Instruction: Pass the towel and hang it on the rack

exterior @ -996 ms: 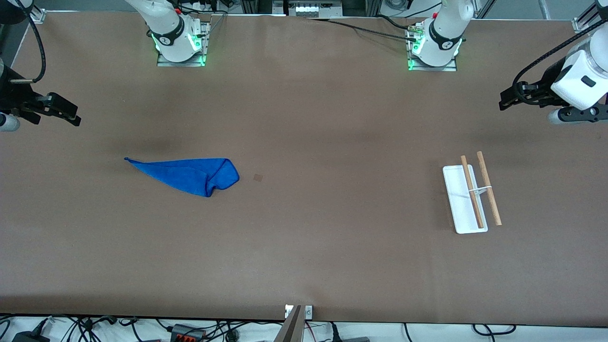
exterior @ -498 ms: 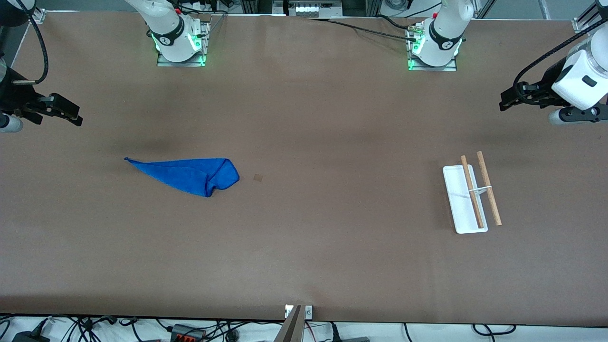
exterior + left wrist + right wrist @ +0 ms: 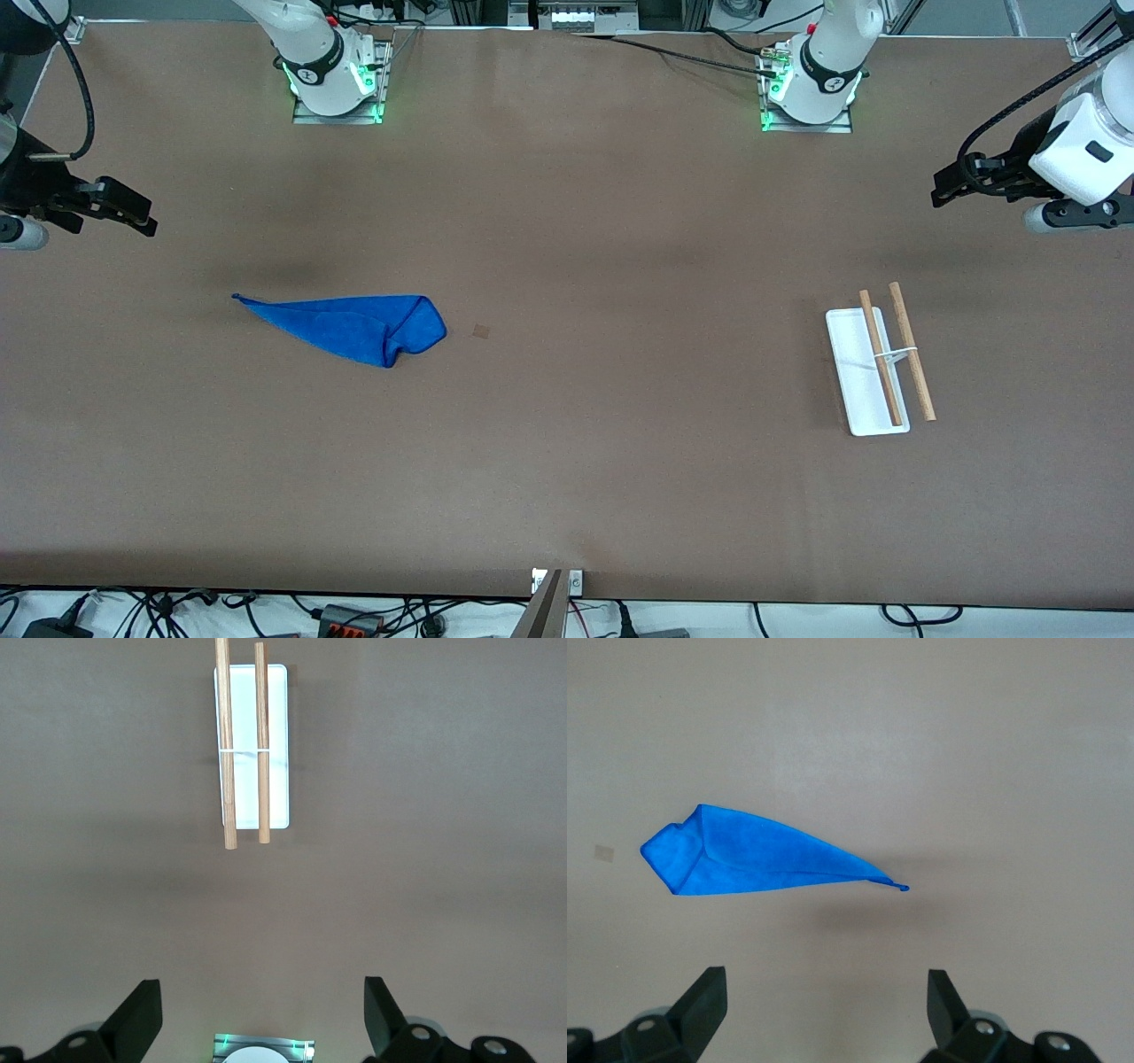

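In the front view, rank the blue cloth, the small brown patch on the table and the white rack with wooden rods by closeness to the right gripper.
1. Blue microfibre towel, at the right gripper's end.
2. Small brown patch, beside the towel, toward mid-table.
3. White tray rack with two wooden rods, at the left arm's end.

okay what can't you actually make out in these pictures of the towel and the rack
- The towel: its underside and inner layers, hidden by its own folds in the front and right wrist views.
- The rack: one end of its rods, cut off by the left wrist view's edge; its thin stand is too small to read from the front.
- Left gripper and right gripper: bodies cut off by the wrist views' edges.
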Controlling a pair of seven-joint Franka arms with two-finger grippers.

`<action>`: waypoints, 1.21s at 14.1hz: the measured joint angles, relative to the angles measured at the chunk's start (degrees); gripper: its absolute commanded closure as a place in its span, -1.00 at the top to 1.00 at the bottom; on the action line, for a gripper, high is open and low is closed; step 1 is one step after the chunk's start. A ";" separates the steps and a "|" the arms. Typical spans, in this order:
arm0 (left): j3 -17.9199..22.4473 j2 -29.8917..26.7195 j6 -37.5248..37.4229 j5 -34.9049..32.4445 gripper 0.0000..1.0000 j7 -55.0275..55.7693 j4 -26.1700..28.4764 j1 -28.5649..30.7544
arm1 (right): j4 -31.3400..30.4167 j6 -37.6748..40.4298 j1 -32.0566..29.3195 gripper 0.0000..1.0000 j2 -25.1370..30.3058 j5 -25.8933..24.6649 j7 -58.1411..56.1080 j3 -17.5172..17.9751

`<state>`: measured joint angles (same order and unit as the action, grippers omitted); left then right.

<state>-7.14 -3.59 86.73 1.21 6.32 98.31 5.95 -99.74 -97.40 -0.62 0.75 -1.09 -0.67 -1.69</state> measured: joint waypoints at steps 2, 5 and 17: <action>0.00 0.03 0.00 0.00 1.00 0.00 -0.01 0.00 | -0.19 -0.14 0.10 1.00 -2.67 0.05 -0.02 0.21; 0.01 0.08 0.00 0.00 1.00 0.00 -0.04 0.03 | -0.21 -1.03 3.35 1.00 -8.86 0.10 0.16 0.68; 0.03 0.14 0.00 0.01 1.00 0.00 -0.11 0.05 | -1.11 -14.86 14.34 1.00 -26.88 1.47 19.64 1.26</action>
<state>-7.12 -3.45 86.73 1.22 6.32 98.20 6.00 -100.85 -112.26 13.72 -26.12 0.38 18.97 -0.43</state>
